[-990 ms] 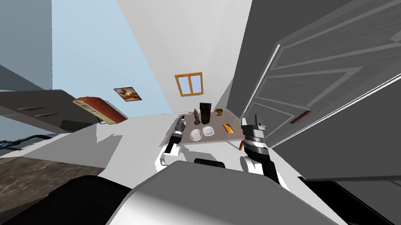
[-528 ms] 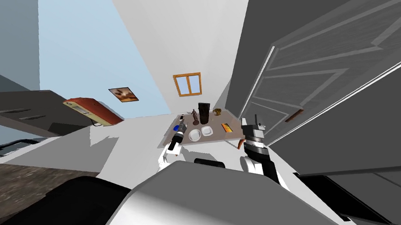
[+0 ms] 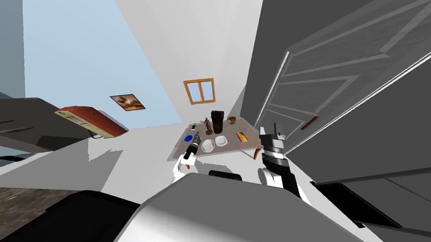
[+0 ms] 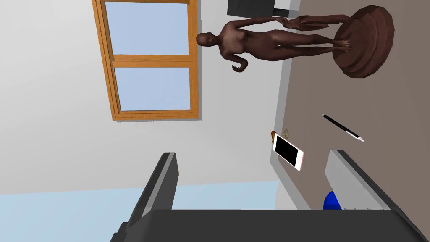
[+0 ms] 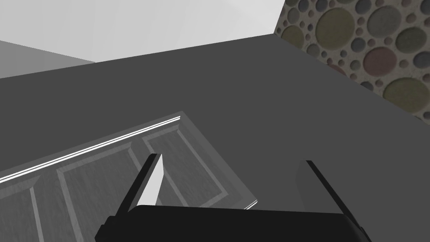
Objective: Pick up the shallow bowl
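Observation:
A round white bowl (image 3: pixel 208 146) lies near the front of the brown table (image 3: pixel 231 147), with a squarish white dish (image 3: pixel 221 141) just beside it. My left gripper (image 3: pixel 196 142) hovers over the table just left of the round bowl. In the left wrist view the left gripper (image 4: pixel 250 153) is open, nothing between its fingers, and it looks past a phone (image 4: pixel 288 152) towards a brown figurine (image 4: pixel 285 40). My right gripper (image 3: pixel 270 136) is raised at the table's right end; its fingers (image 5: pixel 153 176) stand open and empty.
On the table also stand a dark cylinder (image 3: pixel 217 121), a gold object (image 3: pixel 231 120), an orange item (image 3: pixel 242 136), a blue object (image 3: pixel 188 138) and a pen (image 4: pixel 343 128). A grey panelled door (image 3: pixel 334 97) stands close on the right.
My head view has swung, shifting the table slightly left in the picture. My left hand has drawn back over the table towards the round bowl, uncovering the blue object. The right arm has not moved.

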Controlling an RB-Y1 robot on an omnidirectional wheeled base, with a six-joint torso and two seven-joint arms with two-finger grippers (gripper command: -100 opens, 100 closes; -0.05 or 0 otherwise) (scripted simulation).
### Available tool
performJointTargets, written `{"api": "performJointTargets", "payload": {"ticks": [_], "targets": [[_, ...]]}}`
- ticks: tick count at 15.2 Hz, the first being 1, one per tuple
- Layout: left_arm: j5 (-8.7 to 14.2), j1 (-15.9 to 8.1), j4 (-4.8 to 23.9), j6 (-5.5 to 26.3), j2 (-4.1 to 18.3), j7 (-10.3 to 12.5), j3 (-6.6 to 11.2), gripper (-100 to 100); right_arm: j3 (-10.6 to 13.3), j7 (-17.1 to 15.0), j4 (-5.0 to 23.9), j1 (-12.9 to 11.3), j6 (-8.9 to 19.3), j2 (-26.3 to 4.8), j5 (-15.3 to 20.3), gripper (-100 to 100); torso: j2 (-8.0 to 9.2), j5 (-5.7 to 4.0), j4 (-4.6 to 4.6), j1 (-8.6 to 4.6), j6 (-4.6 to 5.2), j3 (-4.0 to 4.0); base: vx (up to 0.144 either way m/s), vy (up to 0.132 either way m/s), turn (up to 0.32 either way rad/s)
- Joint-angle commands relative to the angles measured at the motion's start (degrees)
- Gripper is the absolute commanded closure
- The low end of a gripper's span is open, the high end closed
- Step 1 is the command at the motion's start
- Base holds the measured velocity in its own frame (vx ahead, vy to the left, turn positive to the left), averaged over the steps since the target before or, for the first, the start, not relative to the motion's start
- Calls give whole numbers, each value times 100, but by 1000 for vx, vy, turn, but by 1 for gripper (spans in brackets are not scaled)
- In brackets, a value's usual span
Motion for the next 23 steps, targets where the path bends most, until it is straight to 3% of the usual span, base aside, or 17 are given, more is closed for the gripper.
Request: {"api": "performJointTargets", "payload": {"ticks": [1,3,6,8,11,13,14,16,17,19,20,23], "targets": [[-24,-151,286,286,43,134,30,-100,0,0,0,0,0,0,0,0,0,0,0,0,0,0,1,-19,-77],[-24,-151,343,410,43,134,30,-100,0,0,0,0,0,0,0,0,0,0,0,0,0,0,0,-15,-49],[-107,-333,727,839,18,292,45,-100,0,0,0,0,0,0,0,0,0,0,0,0,0,0,0,-18,-73],[-107,-333,794,949,18,292,45,-100,0,0,0,0,0,0,0,0,1,0,0,0,-1,0,1,-14,-44],[-189,-514,1231,1357,-20,448,59,-100,0,0,0,0,0,0,0,0,0,0,0,0,-1,0,4,-17,-68],[-189,-514,1241,1482,-20,448,59,-100,0,0,0,0,0,0,0,0,0,0,0,-1,0,0,2,-16,-50],[-230,-602,1461,1656,-42,525,65,-100,0,0,0,0,0,0,0,0,0,0,0,1,-1,0,3,-16,-57],[-230,-602,1461,1743,-42,525,65,-100,0,0,0,0,0,0,0,0,0,0,0,0,0,0,4,-12,-44],[-270,-690,1677,1951,-66,600,72,-100,0,0,0,0,0,0,0,0,0,0,0,2,-1,0,3,-14,-63],[-270,-690,1677,2000,-66,600,72,-100,0,0,0,0,0,0,0,0,0,0,0,1,0,0,4,-11,-51],[-310,-776,1888,2204,-92,673,78,-100,0,0,0,0,0,0,0,0,0,0,0,2,-1,0,7,-11,-52],[-349,-860,2093,2494,-120,745,83,-100,0,0,0,0,0,0,0,0,-2,0,-1,0,0,-1,9,-15,-75]]}}
